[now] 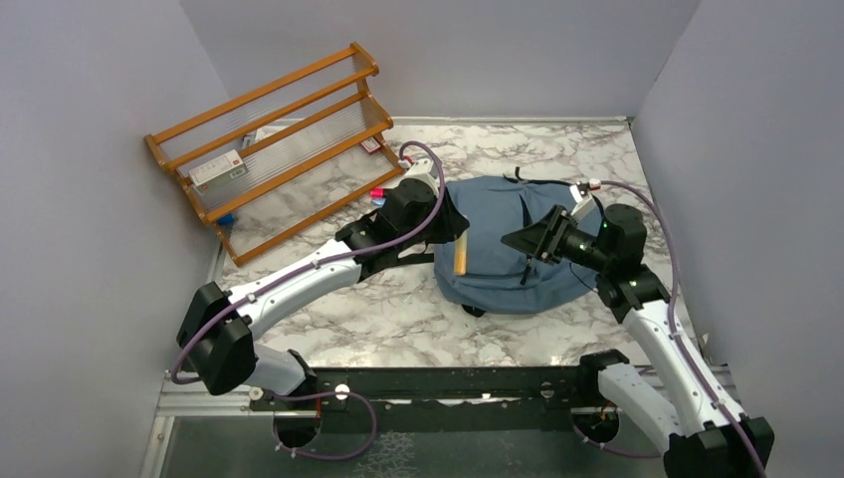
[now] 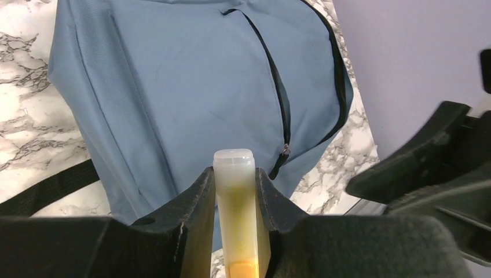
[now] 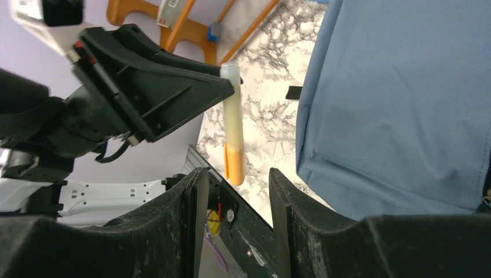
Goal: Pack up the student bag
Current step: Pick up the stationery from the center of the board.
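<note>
The student bag (image 1: 498, 249) is a dusty-blue backpack lying flat on the marble table, its black zipper (image 2: 278, 87) shut along the front. My left gripper (image 1: 453, 237) hovers over the bag's left edge, shut on a tube (image 2: 234, 197) with a pale cap end and an orange lower end. In the right wrist view that tube (image 3: 234, 133) hangs down from the left gripper (image 3: 217, 90) beside the bag (image 3: 399, 104). My right gripper (image 3: 233, 174) stands open and empty above the bag's right half (image 1: 518, 242), facing the left gripper.
A wooden shelf rack (image 1: 279, 129) leans at the back left with a small box (image 1: 216, 169) on it. Small coloured items (image 1: 378, 194) lie at its foot. A black strap (image 2: 46, 188) trails from the bag. Grey walls close three sides.
</note>
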You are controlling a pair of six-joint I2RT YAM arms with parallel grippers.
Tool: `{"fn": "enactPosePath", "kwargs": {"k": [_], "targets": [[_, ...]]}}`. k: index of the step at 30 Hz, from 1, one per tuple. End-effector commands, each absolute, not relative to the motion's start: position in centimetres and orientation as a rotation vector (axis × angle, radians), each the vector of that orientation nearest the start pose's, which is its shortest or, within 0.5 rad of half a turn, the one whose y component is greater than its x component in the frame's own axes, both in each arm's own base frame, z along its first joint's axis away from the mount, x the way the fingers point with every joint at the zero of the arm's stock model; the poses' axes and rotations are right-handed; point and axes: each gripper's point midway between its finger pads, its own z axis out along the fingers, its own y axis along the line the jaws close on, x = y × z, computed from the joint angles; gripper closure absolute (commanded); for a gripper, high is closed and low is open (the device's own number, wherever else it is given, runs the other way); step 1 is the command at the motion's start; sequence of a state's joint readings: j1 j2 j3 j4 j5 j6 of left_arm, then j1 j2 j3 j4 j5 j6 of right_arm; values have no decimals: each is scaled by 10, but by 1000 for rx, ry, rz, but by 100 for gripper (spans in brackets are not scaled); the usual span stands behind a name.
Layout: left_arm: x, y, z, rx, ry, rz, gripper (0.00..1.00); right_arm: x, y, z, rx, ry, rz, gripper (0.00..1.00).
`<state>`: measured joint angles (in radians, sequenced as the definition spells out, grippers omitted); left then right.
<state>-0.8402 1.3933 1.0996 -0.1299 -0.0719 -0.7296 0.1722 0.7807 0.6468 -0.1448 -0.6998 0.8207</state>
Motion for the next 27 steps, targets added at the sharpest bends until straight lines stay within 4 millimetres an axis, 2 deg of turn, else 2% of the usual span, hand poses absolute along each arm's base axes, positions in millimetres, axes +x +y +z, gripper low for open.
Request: {"fn": "enactPosePath", "kwargs": {"k": [1,4,7,13,27], "targets": [[289,-340,252,18,2050,-933,100,254,191,251,80,1977,1250,52],[291,-330,251,-16,2053,-883,100,261,206,249,51,1987,1251,52],[290,-326,251,-27,2050,-874,100,258,223,250,26,1986,1275,52],[288,-330,251,-14,2051,-905,100,253,246,247,-9,1976,1307,52],[283,-339,247,23,2056,-959,100,261,264,238,-21,1995,1313,52]]}}
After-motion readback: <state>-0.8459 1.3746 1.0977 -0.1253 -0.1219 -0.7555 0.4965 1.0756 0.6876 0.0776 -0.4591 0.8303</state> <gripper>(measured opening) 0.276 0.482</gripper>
